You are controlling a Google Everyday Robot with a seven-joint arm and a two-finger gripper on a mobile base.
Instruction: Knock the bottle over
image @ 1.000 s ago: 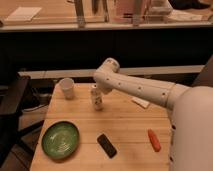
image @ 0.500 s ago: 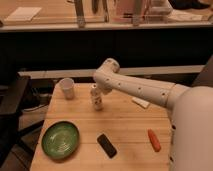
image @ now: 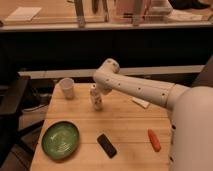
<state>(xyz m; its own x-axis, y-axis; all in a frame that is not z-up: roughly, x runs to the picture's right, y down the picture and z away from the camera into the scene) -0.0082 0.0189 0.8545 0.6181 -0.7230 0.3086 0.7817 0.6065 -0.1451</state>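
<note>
The small pale bottle (image: 96,101) stands upright on the wooden table (image: 125,127), left of centre, with a darker band around its body. My white arm reaches in from the right across the table. The gripper (image: 95,90) is right at the bottle's top, at the end of the bent wrist, and hides the neck and cap. A white paper cup (image: 67,88) stands to the bottle's left, apart from it.
A green plate (image: 60,140) lies at the front left. A black flat object (image: 106,145) lies at the front centre, an orange carrot-like object (image: 154,140) at the front right. A white flat piece (image: 141,103) lies under the arm. A dark chair (image: 12,107) stands left of the table.
</note>
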